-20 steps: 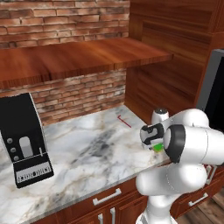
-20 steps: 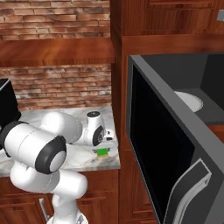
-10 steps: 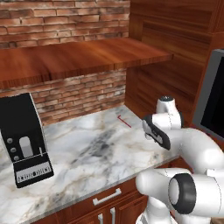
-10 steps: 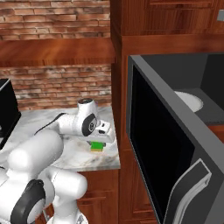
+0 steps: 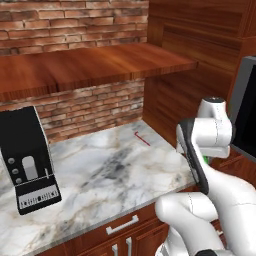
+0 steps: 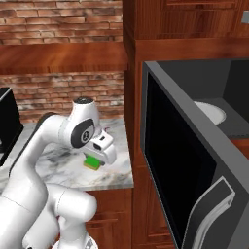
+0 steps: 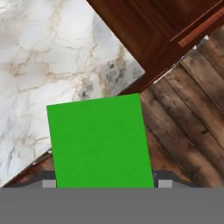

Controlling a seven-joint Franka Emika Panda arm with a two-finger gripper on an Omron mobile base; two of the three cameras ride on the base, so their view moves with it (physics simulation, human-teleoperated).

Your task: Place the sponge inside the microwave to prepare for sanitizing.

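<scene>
Closest to the hand camera we saw the sponge (image 7: 100,142), green top up, filling the space between the two dark fingertips (image 7: 49,183), one at each lower corner. The gripper (image 6: 99,156) was clamped on the sponge, with the block showing green over yellow under the hand in the right base view. It hung over the front right corner of the marble counter (image 5: 105,170), partly over the wooden floor (image 7: 188,127) past the edge. We could see a sliver of green beside the arm in the left base view. Right of the counter the microwave (image 6: 194,160) stood with its dark glass door (image 6: 175,165) swung wide, pale turntable (image 6: 210,112) inside. Farther back, a thin red stick (image 5: 141,139) lay near the brick wall (image 5: 75,22), and a black coffee machine (image 5: 27,160) sat at far left.
</scene>
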